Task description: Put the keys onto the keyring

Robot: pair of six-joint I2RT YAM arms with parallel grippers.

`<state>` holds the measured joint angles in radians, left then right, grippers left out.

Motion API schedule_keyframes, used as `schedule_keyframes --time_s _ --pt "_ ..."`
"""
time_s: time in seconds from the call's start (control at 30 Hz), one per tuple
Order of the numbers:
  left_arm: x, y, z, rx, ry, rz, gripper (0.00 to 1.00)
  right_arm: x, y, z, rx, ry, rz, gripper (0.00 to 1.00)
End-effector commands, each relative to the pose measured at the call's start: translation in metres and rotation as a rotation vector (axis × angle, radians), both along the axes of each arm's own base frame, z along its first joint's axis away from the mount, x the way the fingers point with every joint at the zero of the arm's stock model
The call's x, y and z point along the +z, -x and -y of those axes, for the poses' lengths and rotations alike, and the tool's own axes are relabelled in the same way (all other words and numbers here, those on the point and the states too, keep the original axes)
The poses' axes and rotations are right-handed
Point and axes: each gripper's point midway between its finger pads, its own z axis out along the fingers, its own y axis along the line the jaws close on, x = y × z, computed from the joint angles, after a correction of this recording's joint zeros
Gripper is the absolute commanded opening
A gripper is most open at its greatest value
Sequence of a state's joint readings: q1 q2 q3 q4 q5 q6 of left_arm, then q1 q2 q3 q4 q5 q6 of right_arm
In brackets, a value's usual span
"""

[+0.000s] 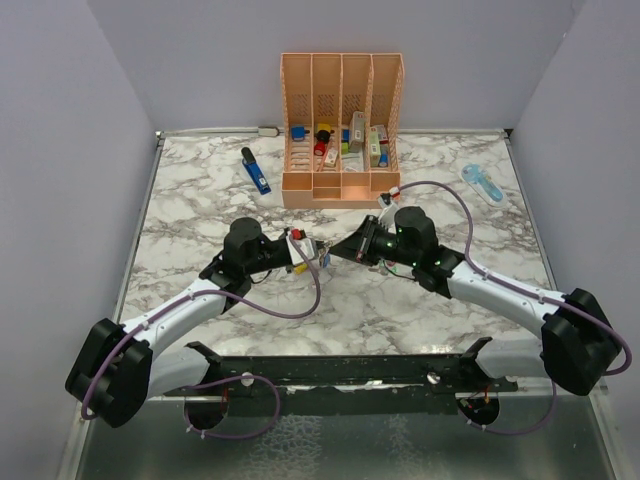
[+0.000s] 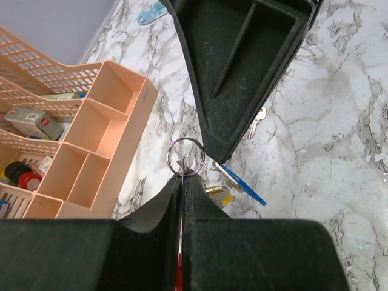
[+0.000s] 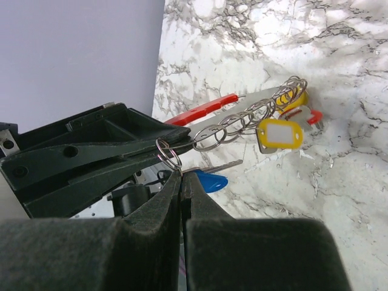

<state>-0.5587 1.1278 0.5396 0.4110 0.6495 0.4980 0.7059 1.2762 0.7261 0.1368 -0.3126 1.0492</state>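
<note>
Mid-task: left fingers point(image 2: 159, 209) and right fingers point(image 3: 159, 209) both clamped shut on one small ring point(image 2: 170, 155), blue key point(image 2: 239, 182) dangling; threading apparently unfinished.

A white marble-patterned table point(image 1: 400, 300) with grey veining carries a peach lattice desk organizer point(image 1: 330, 190) at the middle of its far edge. A blue pen-like tool point(image 1: 256, 172) lies just left of it. A pale blue oblong gadget point(image 1: 484, 184) lies well to the right. A white cable point(image 1: 215, 130) runs along the far-left edge.
</note>
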Motion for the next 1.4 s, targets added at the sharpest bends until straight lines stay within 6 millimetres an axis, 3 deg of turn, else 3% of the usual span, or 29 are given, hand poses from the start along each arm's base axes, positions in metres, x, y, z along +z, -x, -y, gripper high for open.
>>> schedule_keyframes --time_s 0.0,0.3,0.63,0.9,1.13,1.37 --pt "0.040 -0.007 0.005 0.019 0.118 0.072 0.00 0.000 0.011 -0.004 0.033 -0.054 -0.037 0.01" --pt "0.046 -0.003 0.007 0.012 0.165 0.030 0.00 -0.002 0.014 -0.008 0.043 -0.101 -0.062 0.02" --pt "0.052 0.004 0.010 -0.007 0.219 -0.015 0.00 -0.007 0.016 -0.005 0.038 -0.079 -0.077 0.12" --pt "0.051 0.008 0.011 -0.020 0.223 -0.031 0.00 0.005 0.020 -0.001 0.049 -0.061 -0.051 0.20" --pt "0.047 0.014 0.011 -0.045 0.223 -0.053 0.00 0.046 0.025 0.026 0.011 0.024 0.086 0.22" --pt "0.041 0.038 0.017 -0.180 0.207 -0.107 0.00 0.087 0.026 0.048 0.056 0.144 0.425 0.32"
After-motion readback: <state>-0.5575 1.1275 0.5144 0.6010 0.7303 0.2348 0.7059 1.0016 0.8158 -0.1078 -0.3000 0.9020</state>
